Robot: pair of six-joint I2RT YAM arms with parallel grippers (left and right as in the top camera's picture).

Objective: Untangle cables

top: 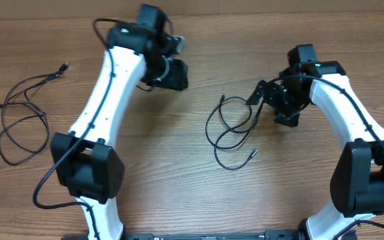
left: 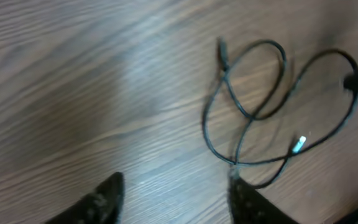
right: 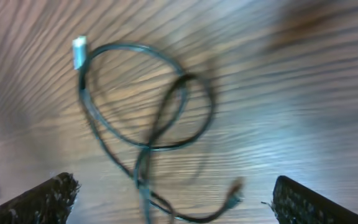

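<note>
Right claw wide open, empty, hovering over looped cable mid-bench. Left claw fingers apart, empty, near the same loop. Second cable lies well apart, far left. Cable likely light, limp and slippery. Pinch near silver plug or at a crossing, not a flat run.
</note>
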